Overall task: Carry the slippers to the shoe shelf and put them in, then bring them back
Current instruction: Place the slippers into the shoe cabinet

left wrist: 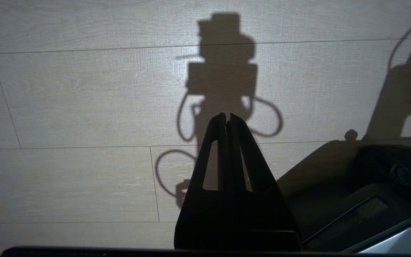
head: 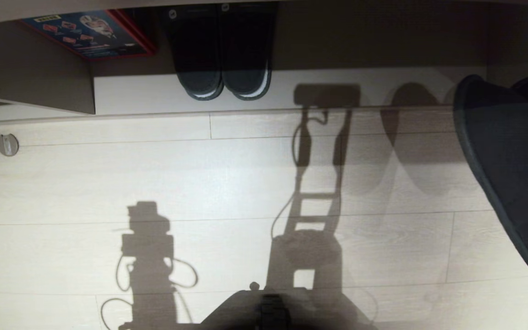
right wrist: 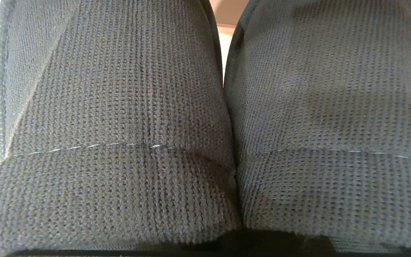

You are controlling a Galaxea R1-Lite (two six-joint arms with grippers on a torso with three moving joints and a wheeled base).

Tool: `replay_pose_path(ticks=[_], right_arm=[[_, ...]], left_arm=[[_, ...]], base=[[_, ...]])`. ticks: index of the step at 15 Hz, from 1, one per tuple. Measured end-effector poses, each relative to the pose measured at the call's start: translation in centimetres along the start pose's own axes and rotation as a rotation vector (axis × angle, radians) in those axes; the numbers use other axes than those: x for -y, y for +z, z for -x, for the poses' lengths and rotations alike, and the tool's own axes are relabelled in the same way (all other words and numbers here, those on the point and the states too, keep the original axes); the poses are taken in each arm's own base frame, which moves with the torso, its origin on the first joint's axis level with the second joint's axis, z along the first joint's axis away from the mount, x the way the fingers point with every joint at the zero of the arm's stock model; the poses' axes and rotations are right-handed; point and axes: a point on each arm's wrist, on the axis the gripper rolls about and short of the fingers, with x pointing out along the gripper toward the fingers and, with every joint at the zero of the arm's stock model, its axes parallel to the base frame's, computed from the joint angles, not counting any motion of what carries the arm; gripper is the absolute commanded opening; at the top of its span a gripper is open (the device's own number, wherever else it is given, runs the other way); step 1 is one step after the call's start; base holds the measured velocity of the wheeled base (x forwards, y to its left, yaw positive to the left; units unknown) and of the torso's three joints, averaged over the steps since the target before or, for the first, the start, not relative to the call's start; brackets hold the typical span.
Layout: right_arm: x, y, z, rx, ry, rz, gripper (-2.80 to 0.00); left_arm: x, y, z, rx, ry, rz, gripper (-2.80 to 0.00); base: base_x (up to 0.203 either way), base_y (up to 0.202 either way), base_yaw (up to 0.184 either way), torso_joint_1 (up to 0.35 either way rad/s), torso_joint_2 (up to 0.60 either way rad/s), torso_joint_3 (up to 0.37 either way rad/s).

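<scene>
Pale wood-plank floor (head: 108, 183) fills the room, crossed by the robot's sharp shadows. Ahead stands the shoe shelf (head: 35, 68), its pale base holding a black pair with whitish sole edges (head: 222, 55) beside a red-edged box (head: 90, 32). The slippers (head: 507, 151) hang off the floor at right, side by side, clamped by the right gripper. The left gripper (left wrist: 227, 117) hangs clenched, empty.

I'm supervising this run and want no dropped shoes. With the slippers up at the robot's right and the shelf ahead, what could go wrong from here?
1. The slippers hang high off the floor at the right; the right wrist view shows only their fabric, so the grip cannot be checked and one may slip out.
2. A black pair already sits in the shoe shelf; drifting left could bump it.
</scene>
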Motion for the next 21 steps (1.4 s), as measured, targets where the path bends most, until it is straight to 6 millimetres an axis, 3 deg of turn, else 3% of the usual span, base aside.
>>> replay_pose_path(ticks=[4,12,21], right_arm=[[0.2,-1.6,-3.9,-0.04,0.012,0.035,-2.8],[0.7,-3.3,-9.4,0.044,-0.037,0.07,-2.8],[1.9,1.0,-17.1,0.268,-0.098,0.081,-2.8]], left_arm=[[0.0,0.0,0.0,0.0,0.0,-0.001,-2.8],[0.0,0.0,0.0,0.001,0.0,-0.001,-2.8],[0.0,0.0,0.0,0.0,0.0,-0.001,-2.8]], base=[[0.0,0.0,0.0,0.0,0.0,0.0],[0.0,0.0,0.0,0.0,0.0,0.0],[0.0,0.0,0.0,0.0,0.0,0.0]])
